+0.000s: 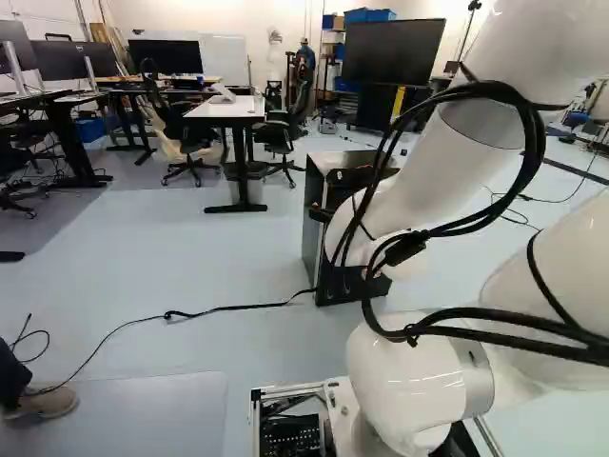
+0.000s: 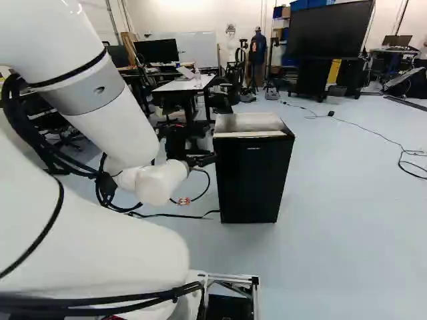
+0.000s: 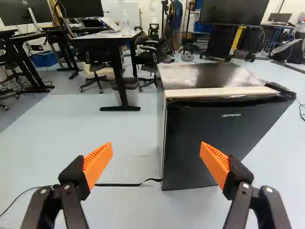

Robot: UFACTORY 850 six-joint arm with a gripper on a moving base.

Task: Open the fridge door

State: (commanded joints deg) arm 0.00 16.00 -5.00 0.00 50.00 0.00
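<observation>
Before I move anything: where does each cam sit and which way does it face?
Left base view: on the base, left-behind the arm, facing ahead, slightly down; arm at right partly hides the fridge.
Right base view: on the base, right-behind the arm, same facing; arm at left, fridge front visible.
Wrist view: on the wrist, facing along the open gripper toward the fridge; both fingers show.
Shared by both base views: fridge, white-topped desk.

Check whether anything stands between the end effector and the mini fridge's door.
Nothing visible does. In the wrist view, the open end effector has a free line to the black fridge door ahead. The black cable lies on the floor beside the fridge, not across the door's front.
</observation>
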